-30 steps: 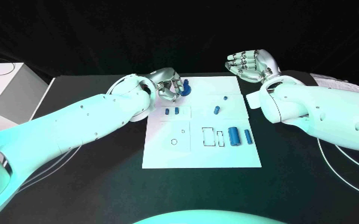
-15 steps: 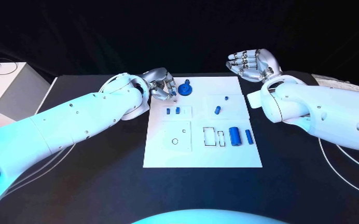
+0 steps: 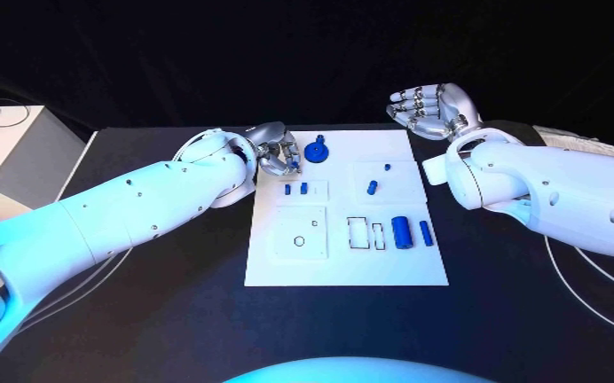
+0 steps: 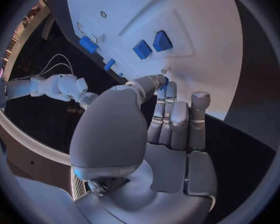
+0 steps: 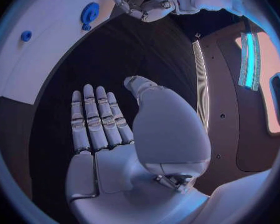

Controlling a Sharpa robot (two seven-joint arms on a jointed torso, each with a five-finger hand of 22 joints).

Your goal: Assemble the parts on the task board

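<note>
two hands: your left hand (image 3: 275, 151) pinches a small blue part (image 4: 165, 79) at the task board's (image 3: 345, 268) 11 o'clock corner; your right hand (image 3: 433, 110) hovers open at 1 o'clock.

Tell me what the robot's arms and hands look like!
Both arms are smooth, rounded white shells. The left arm has a thin pale cable looping beside it. Each arm ends in a silver metal hand: the left hand and right hand have segmented fingers with grey pads and a big domed thumb base.

left arm reaches inward, its hand (image 3: 277, 150) curled, thumb tip meeting a fingertip. right hand (image 3: 434, 112) is raised, palm up, fingers straight and close together.
</note>
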